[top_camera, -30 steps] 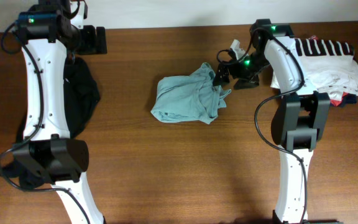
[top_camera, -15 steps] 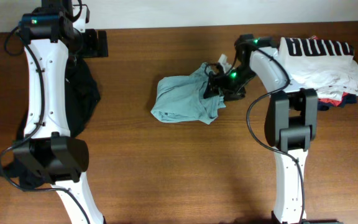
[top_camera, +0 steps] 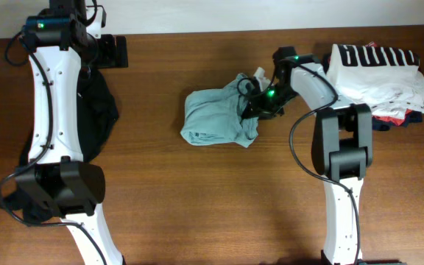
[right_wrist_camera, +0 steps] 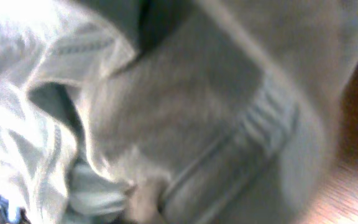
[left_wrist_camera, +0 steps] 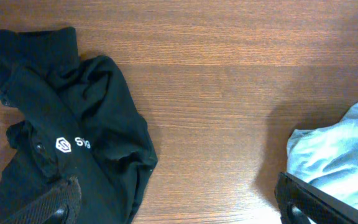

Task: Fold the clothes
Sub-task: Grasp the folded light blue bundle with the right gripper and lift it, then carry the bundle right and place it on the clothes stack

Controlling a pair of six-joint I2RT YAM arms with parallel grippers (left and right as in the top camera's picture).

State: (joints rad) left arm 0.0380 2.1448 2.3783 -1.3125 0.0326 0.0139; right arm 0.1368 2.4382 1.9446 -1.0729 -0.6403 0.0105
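Observation:
The pale grey-teal shirt [top_camera: 213, 118] lies crumpled at the middle of the table. My right gripper [top_camera: 251, 105] is pressed into its right edge, with the jaws drawn together on a fold of cloth. In the right wrist view the shirt [right_wrist_camera: 185, 112] fills the blurred frame and hides the fingers. The black top [top_camera: 98, 118] lies bunched at the left, partly under my left arm. Its white logo [left_wrist_camera: 63, 144] shows in the left wrist view. My left gripper [top_camera: 115, 50] hovers at the back left, wide open [left_wrist_camera: 179, 211] and empty, between the black top [left_wrist_camera: 73, 124] and the shirt [left_wrist_camera: 344, 162].
A pile of other garments sits at the back right: a white shirt with black letters [top_camera: 377, 66] over red and navy cloth [top_camera: 400, 116]. The brown wooden table [top_camera: 212, 206] runs to the pale wall at the back.
My right gripper moved down and slightly left from just above the shirt's right edge and closed there. The shirt's edge has bunched slightly. The left arm has barely moved.

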